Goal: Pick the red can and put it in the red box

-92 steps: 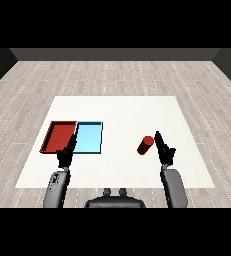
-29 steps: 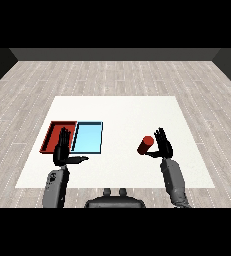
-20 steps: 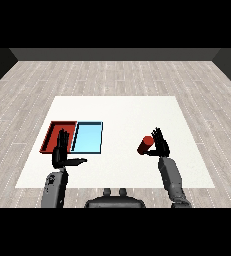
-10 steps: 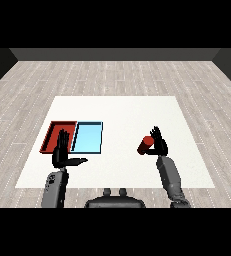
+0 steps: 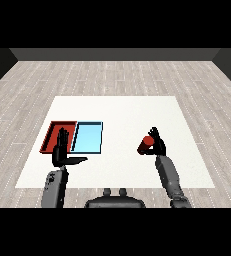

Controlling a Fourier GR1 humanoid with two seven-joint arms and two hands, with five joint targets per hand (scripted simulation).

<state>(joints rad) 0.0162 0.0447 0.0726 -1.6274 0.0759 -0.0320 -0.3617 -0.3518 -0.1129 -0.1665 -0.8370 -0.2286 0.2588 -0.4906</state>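
Right hand closing on the red can; the trip to the red tray has not begun.

The right hand (image 5: 157, 145) is only starting to close its fingers on the red can (image 5: 146, 144), which sits against its inner side, tilted; whether it is off the table (image 5: 122, 107) I cannot tell. The red tray (image 5: 51, 135) lies well away across the table, right beside the left hand (image 5: 62, 152), with the light blue tray (image 5: 88, 138) next to it on the side toward the can. The left hand is open, fingers straight and thumb out, holding nothing. By my reading the grasp is not yet made; carrying and releasing remain.
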